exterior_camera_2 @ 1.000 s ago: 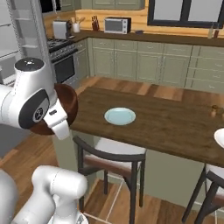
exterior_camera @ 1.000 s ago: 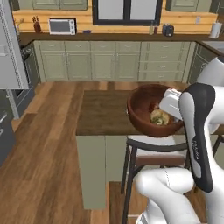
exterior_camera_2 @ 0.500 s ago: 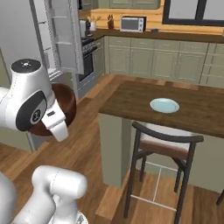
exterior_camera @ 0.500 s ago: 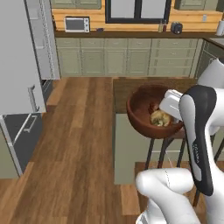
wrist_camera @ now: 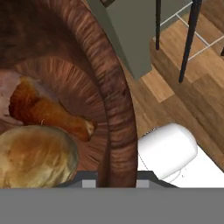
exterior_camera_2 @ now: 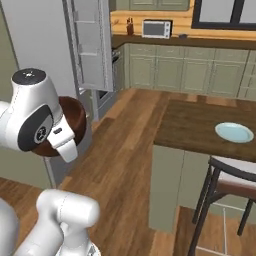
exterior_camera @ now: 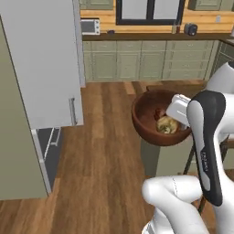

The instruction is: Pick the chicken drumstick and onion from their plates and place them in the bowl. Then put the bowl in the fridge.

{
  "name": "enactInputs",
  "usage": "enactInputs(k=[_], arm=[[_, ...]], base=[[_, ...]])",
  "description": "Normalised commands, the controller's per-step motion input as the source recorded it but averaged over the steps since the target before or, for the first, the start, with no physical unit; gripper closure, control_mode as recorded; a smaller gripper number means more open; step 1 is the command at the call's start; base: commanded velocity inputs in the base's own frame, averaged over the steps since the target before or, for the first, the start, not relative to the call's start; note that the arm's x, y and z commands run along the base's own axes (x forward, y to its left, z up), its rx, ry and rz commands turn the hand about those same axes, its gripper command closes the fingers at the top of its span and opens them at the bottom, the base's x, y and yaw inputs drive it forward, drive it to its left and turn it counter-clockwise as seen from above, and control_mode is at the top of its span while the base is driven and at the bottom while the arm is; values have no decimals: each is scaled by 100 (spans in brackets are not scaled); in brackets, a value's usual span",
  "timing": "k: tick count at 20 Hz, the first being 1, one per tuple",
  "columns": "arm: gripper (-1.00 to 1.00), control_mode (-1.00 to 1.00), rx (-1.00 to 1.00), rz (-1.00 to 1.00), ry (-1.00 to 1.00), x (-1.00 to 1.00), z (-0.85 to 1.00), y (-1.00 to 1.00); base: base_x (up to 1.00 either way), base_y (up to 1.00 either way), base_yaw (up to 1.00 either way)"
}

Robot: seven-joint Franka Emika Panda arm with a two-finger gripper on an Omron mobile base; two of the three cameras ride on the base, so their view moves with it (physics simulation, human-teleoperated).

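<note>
The dark reddish-brown bowl [exterior_camera: 148, 119] [exterior_camera_2: 75, 116] [wrist_camera: 114, 105] hangs in the air in front of my arm. My gripper [exterior_camera: 177, 119] [wrist_camera: 116, 177] is shut on its rim. Inside lie the reddish-brown chicken drumstick [exterior_camera: 160, 112] [wrist_camera: 41, 110] and, beside it, the pale tan onion [exterior_camera: 166, 124] [wrist_camera: 35, 158]. The grey fridge [exterior_camera: 45, 68] [exterior_camera_2: 89, 50] stands to the left with its door swung open, door shelves showing in the right base view. One light blue plate [exterior_camera_2: 234, 132] lies bare on the island counter [exterior_camera_2: 195, 125] to the right.
A stool [exterior_camera_2: 231, 184] stands against the island's near side. Green cabinets with a microwave [exterior_camera_2: 156, 28] [exterior_camera: 90, 26] line the back wall. An olive cabinet side [exterior_camera: 13, 137] stands by the fridge door. Open wood floor [exterior_camera: 105, 151] lies between island and fridge.
The whole picture has swung left from the island towards the fridge, so the base has moved. The bowl stays held in the same place relative to my arm.
</note>
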Motion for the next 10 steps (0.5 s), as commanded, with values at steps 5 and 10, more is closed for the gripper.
enactInputs(k=[5, 10], arm=[[100, 100, 0, 0, 0, 0, 0, 0], [100, 100, 0, 0, 0, 0, 0, 0]], base=[[100, 61, -27], [84, -3, -24]])
